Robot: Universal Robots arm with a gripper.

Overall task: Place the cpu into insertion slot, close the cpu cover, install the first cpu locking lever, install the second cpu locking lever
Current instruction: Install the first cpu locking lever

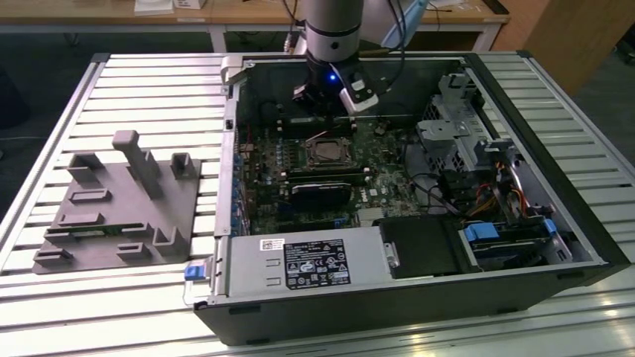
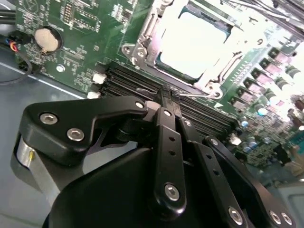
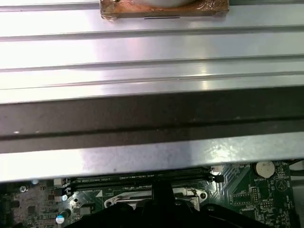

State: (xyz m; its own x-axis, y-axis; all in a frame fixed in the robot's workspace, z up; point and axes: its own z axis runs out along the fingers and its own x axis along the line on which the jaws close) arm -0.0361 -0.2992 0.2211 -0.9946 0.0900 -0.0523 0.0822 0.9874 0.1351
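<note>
Cpu seated; pincer seemingly over memory slots.

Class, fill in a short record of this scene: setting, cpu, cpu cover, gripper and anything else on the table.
setting: open computer case on a slatted metal table
cpu: pale face up, in the insertion slot
cpu cover: lying flat, framing the cpu
gripper: low over the memory slots, beside the cover
other: grey fixture tray, at the exterior view's left of the case
</note>
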